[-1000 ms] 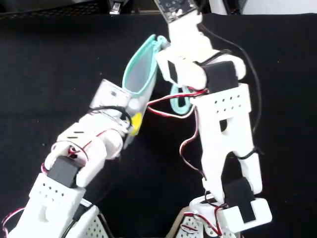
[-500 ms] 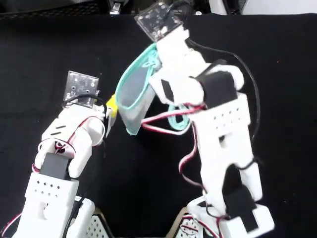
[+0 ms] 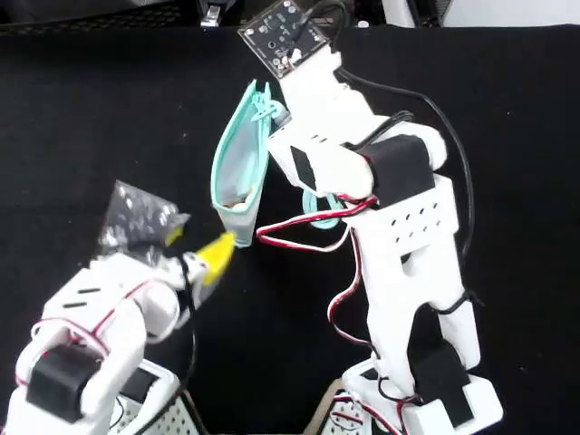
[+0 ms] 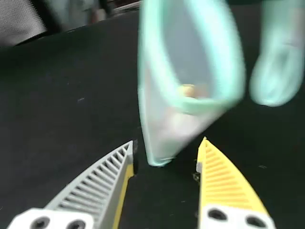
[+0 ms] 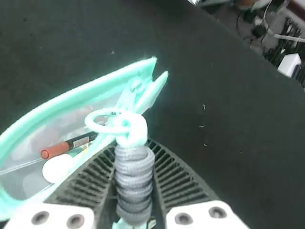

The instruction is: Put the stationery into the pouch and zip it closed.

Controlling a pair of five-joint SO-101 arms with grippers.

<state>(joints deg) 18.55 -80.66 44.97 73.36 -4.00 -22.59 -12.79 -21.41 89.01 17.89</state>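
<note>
The mint-rimmed clear pouch [image 3: 237, 172] hangs off the table with its mouth unzipped. My right gripper [image 3: 275, 116] is shut on the grey ribbed zipper pull [image 5: 134, 164] at the pouch's far end. Through the pouch's open mouth I see a red-tipped pen [image 5: 66, 145] and a white eraser [image 5: 56, 169]. A mint wrist loop [image 4: 279, 62] dangles beside the pouch [image 4: 186, 95]. My left gripper [image 3: 195, 267] stands open and empty just short of the pouch's low end, its grey and yellow fingers [image 4: 224, 186] either side of that corner [image 4: 157, 160].
A black cloth [image 3: 109, 118] covers the table. Red and white wires [image 3: 299, 231] loop off the right arm near the pouch. The arm bases [image 3: 362, 408] sit at the near edge.
My left arm is still close by the pouch's low end, gripper open wider. The right arm has swung the pouch left, so it hangs more upright.
</note>
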